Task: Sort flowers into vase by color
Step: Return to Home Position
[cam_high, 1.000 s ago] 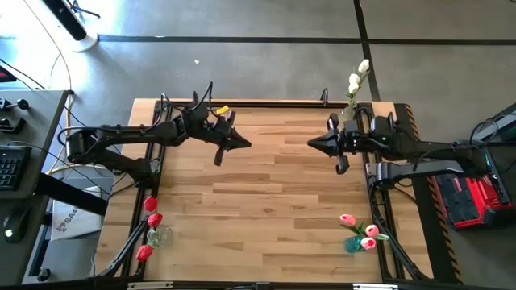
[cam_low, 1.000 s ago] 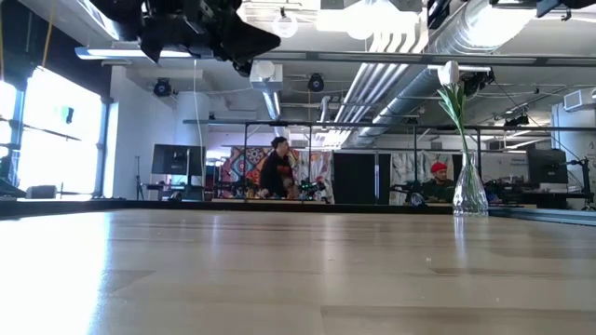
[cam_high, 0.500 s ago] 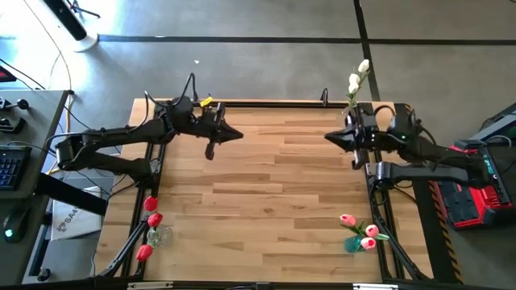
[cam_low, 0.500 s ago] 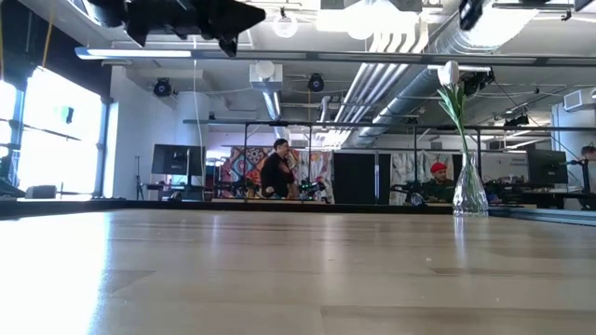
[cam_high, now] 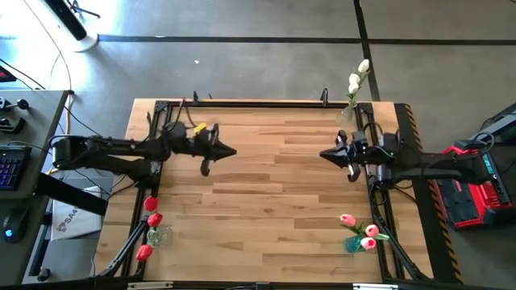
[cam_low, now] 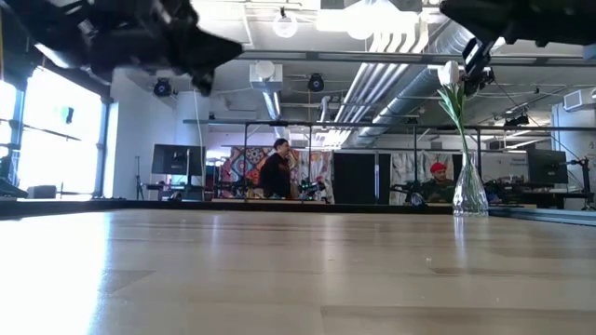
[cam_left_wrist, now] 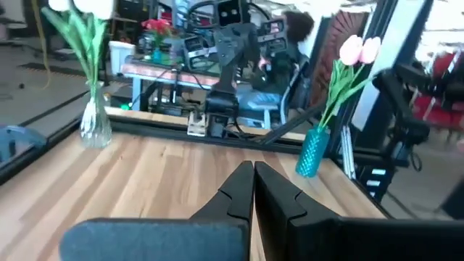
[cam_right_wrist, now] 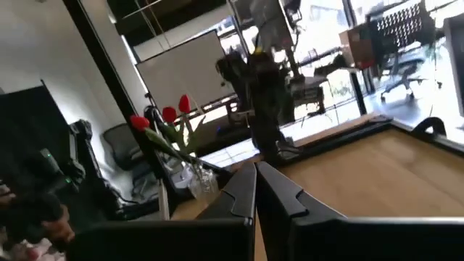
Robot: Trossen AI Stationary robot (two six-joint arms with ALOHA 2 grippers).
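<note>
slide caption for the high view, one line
Red tulips, pink tulips and white tulips stand in separate vases at the table edges; left pincer and right pincer shut and empty above it.

Three red tulips [cam_high: 151, 218] standing in a clear vase [cam_high: 159, 237] at the table's [cam_high: 266, 193] lower left corner in the high view, three pink tulips [cam_high: 360, 226] in a blue vase [cam_high: 352, 245] at the lower right corner, cream-white tulips [cam_high: 356, 78] in a glass vase [cam_high: 347, 113] at the upper right corner

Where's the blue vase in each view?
High view: blue vase, bottom right corner of the table.
Low view: not in it.
Left wrist view: on the table edge beyond the left gripper.
Right wrist view: not in it.
Shared landmark: clear vase of white tulips, in high, low and left wrist views.
</note>
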